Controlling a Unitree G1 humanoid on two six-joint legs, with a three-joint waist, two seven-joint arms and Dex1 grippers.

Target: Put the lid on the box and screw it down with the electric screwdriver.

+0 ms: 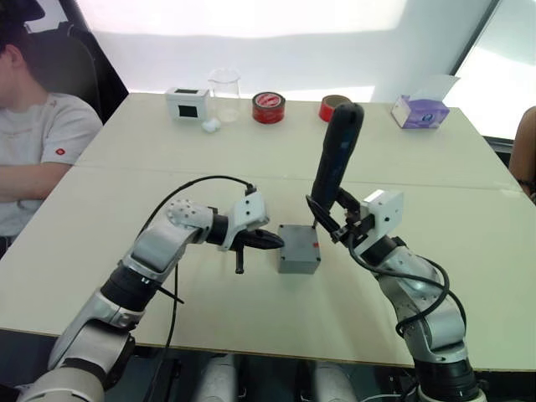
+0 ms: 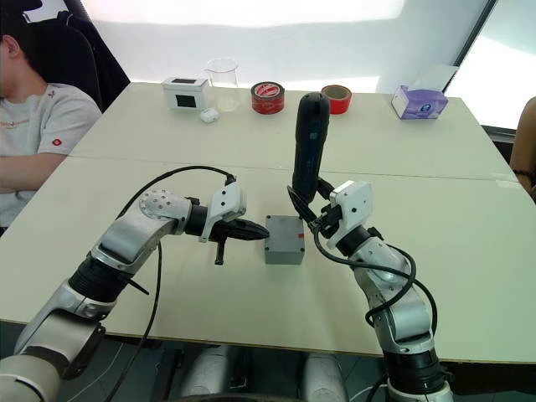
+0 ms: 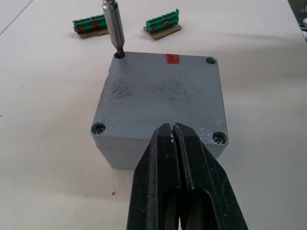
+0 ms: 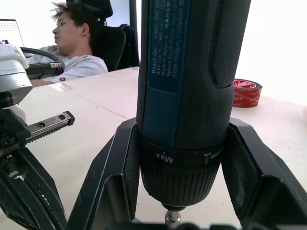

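The box (image 3: 158, 110) is taken as the landmark, near the front middle of the table (image 1: 100, 251). The lid (image 3: 160, 93) is already seen on top of it, flat and square to it. 4 corner holes are seen in the lid. Screws are seen in the 2 near corners and in 1 far corner.

Just on the robot's left side of the box, the left gripper (image 3: 173, 132) is found. Its 2 black fingers are pressed together with nothing between them, and the tips are laid against the left side of the box, so the box looks to be steadied.

On the right side of the box, the right gripper (image 2: 314, 219) is closed around the electric screwdriver (image 1: 335, 155). The tool is held almost straight up, tilted a little. Its thin metal bit (image 3: 114, 26) is pointed down into the last far corner hole, so this screw is probably being driven now.

To the right of the box, 2 green connectors (image 3: 88, 26) are seen lying on the table.
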